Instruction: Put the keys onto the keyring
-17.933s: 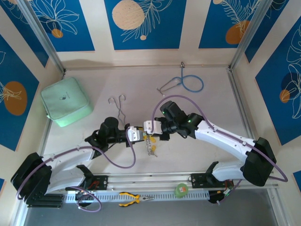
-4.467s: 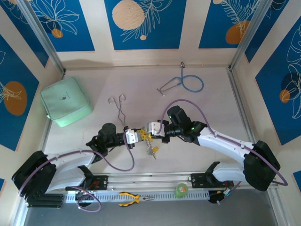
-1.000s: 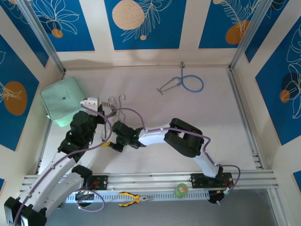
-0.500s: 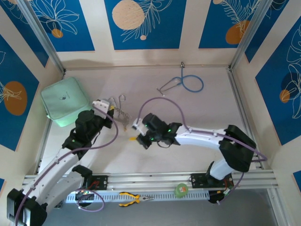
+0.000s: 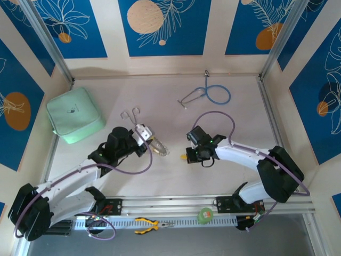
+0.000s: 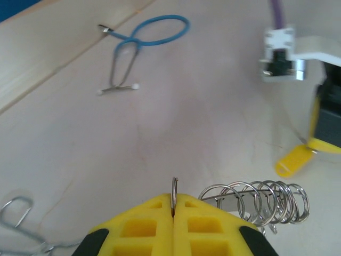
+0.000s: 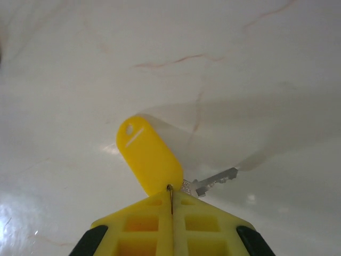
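Alignment matters: with our left gripper clamped on the keyring and our right gripper pinching the yellow key at its tips, we should bring them together squarely.

The table is pale cream, with faint reddish-brown veins like marble in the right wrist view. The walls carry deep blue panels with white leaf outlines and cream and orange discs, set between cream strips. By the table's left edge lies a mint-green pouch. The stethoscope has sky-blue tubing and silver metal. The forceps and keyring are silver. The key has a bright yellow tag and silver blade. The left arm and right arm are white with black joints and purple cables. The left gripper and right gripper have yellow grid-moulded pads. Along the near edge, the pliers have yellow-and-black handles and the tape roll is green.
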You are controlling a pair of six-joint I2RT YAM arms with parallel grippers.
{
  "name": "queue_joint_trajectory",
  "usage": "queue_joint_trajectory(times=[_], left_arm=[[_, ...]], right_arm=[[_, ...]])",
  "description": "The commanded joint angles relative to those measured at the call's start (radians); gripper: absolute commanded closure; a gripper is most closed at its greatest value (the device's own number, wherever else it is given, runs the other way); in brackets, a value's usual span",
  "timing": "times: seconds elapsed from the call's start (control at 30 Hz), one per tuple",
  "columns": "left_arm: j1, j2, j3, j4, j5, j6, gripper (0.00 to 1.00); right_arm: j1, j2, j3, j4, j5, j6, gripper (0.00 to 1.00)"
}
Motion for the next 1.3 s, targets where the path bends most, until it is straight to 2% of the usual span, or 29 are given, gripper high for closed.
queue_joint_trajectory(times=[0.0, 0.2, 0.33, 0.4, 0.6, 0.8, 1.07, 1.27], left_arm=[[-0.03, 0.011, -0.015, 0.096, 0.115, 0.073, 1.0], [-0.045, 0.042, -0.04, 0.132, 0.157, 0.105, 1.0], [-0.046, 0.05, -0.04, 0.131, 0.153, 0.117, 1.0], [-0.047, 0.052, -0.043, 0.139, 0.154, 0.117, 1.0], [-0.048, 0.06, -0.046, 0.153, 0.153, 0.12, 1.0], [-0.046, 0.052, -0.049, 0.151, 0.15, 0.122, 1.0], [-0.047, 0.046, -0.052, 0.148, 0.142, 0.127, 1.0], [-0.048, 0.047, -0.052, 0.149, 0.141, 0.131, 1.0]], right_arm=[[-0.019, 0.043, 0.002, 0.002, -0.043, 0.018, 0.96], [-0.037, 0.108, 0.027, -0.007, -0.061, -0.005, 0.84], [-0.038, 0.089, 0.022, -0.007, -0.07, -0.006, 0.73], [-0.038, 0.074, 0.015, -0.015, -0.067, -0.001, 0.71], [-0.036, 0.055, 0.002, -0.043, -0.058, 0.009, 0.72], [-0.032, 0.051, 0.014, -0.068, -0.027, 0.018, 0.83], [-0.021, 0.059, 0.029, -0.092, 0.003, 0.022, 0.9], [-0.013, 0.06, 0.038, -0.096, 0.013, 0.02, 0.9]])
